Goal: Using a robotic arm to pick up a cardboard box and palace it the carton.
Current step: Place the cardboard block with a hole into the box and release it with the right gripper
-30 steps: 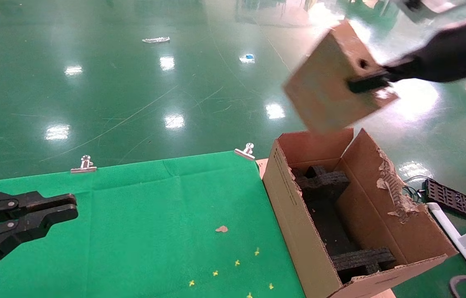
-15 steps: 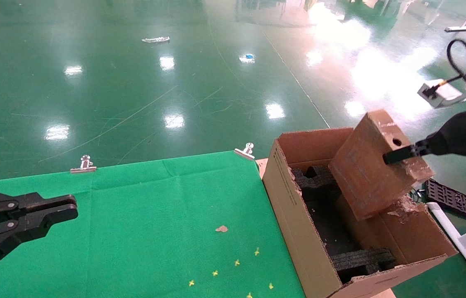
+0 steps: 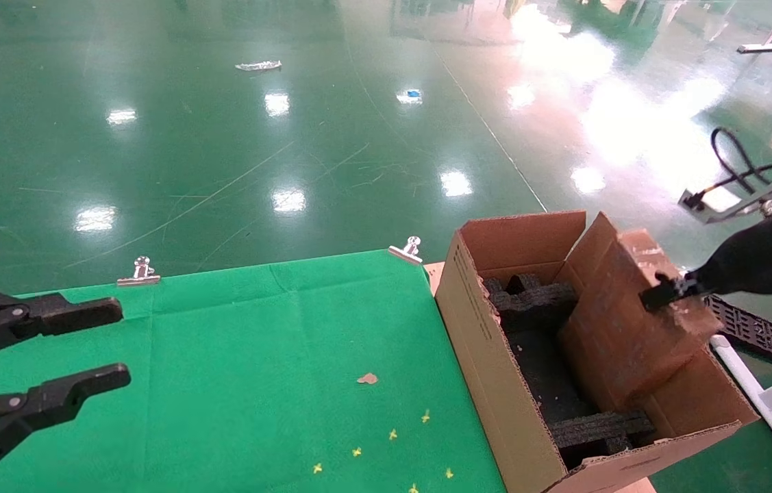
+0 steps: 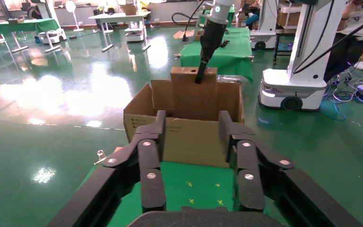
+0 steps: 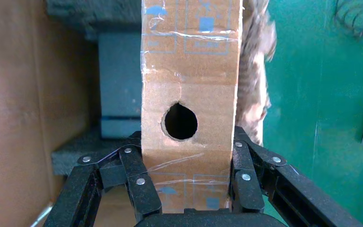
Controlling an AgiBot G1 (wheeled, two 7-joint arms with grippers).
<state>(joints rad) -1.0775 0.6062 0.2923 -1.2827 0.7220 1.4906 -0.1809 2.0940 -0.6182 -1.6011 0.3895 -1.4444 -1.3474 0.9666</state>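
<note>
1. At the right edge of the green cloth (image 3: pixel 255 356), we see the carton (image 3: pixel 495 356) standing open, its flaps raised and black foam inserts (image 3: pixel 536 301) lying inside.
2. We hold the cardboard box (image 3: pixel 622 322) in the right gripper (image 3: pixel 656 296), whose fingers are clamped on its two broad faces at the upper end.
3. The box sits tilted, its lower part down inside the carton against the right-hand wall, its top end poking above the rim.
4. In the right wrist view we find the round hole (image 5: pixel 181 121) in the narrow face of the cardboard box (image 5: pixel 189 94), just above the right gripper (image 5: pixel 185 177) pinching it.
5. Our left gripper (image 3: pixel 77 349) hovers over the cloth's left side, well apart from the carton, its fingers slightly open.
6. From the left wrist view, the left gripper (image 4: pixel 194 142) frames the carton (image 4: pixel 189 127), with the cardboard box (image 4: pixel 194 92) rising from it.
</note>
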